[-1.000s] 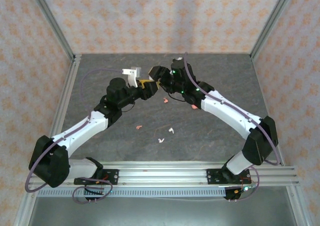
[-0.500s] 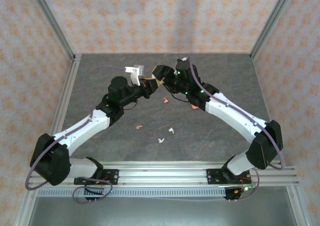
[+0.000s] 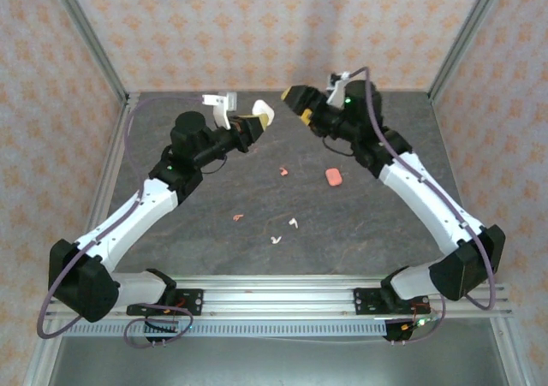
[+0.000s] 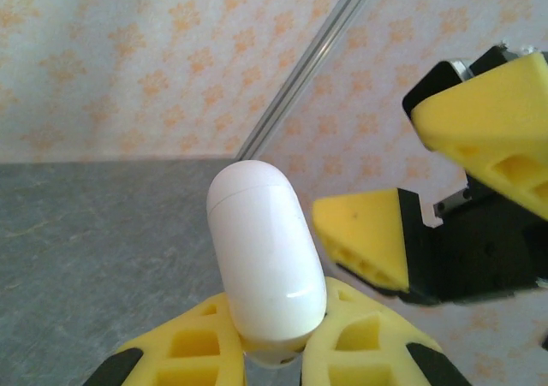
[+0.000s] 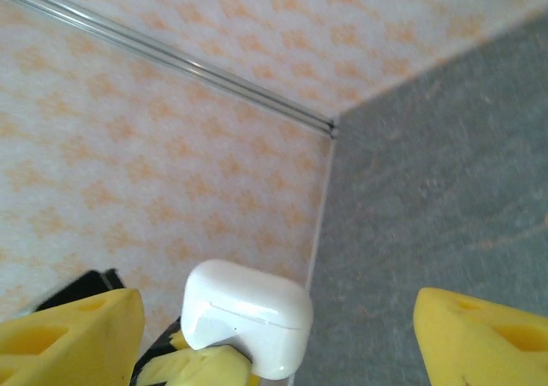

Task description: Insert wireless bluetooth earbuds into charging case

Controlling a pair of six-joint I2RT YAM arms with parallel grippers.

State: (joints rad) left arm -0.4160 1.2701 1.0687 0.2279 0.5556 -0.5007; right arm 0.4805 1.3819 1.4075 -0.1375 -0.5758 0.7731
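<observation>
Grey table, both arms up over its far half. The left arm reaches in, and the left claw is clamped on the bottom of a white case, holding it in the air up and to the left of the pink case. The white case's lid looks shut, seam showing. The right arm faces it, and the right claw is spread wide with nothing in it, just beside the white case. The pink case lies on the table. The pink earbuds lie loose to its left, one close and one farther toward the near edge. The white earbuds lie nearer us. So no earbud is in yet by my reckoning: the lid has to be opened, then all four loaded.
</observation>
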